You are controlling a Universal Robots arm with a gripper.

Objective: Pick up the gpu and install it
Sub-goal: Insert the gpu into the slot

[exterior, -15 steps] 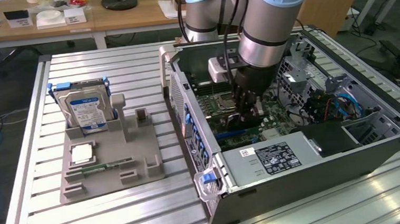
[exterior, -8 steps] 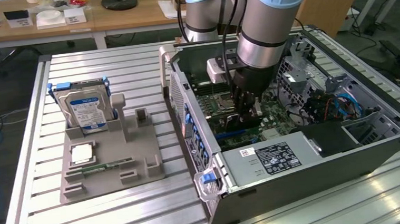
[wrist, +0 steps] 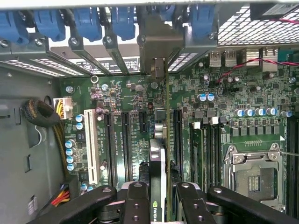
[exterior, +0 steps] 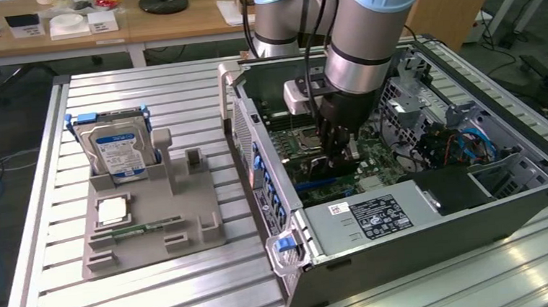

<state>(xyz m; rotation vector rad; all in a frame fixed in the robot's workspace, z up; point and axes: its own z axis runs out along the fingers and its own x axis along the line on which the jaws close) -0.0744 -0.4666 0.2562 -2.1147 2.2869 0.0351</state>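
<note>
My gripper (exterior: pixel 337 149) reaches down into the open computer case (exterior: pixel 509 202), shut on the gpu (exterior: pixel 326 168). In the wrist view the gpu (wrist: pixel 159 158) stands edge-on between the black fingers (wrist: pixel 135 205), so I see its thin green board edge and dark cooler. Its silver bracket (wrist: pixel 156 46) meets the rear slot openings under the blue latches. The card hangs upright over the motherboard (wrist: pixel 131 93), in line with the black expansion slots (wrist: pixel 126 144). Whether its edge sits in a slot I cannot tell.
A white slot (wrist: pixel 92 149), memory slots and the CPU socket (wrist: pixel 254 172) flank the card. The power supply (exterior: pixel 375 215) fills the case's near end. Outside, a grey fixture (exterior: pixel 153 220) holds a hard drive (exterior: pixel 114 150) and a memory stick (exterior: pixel 149 226).
</note>
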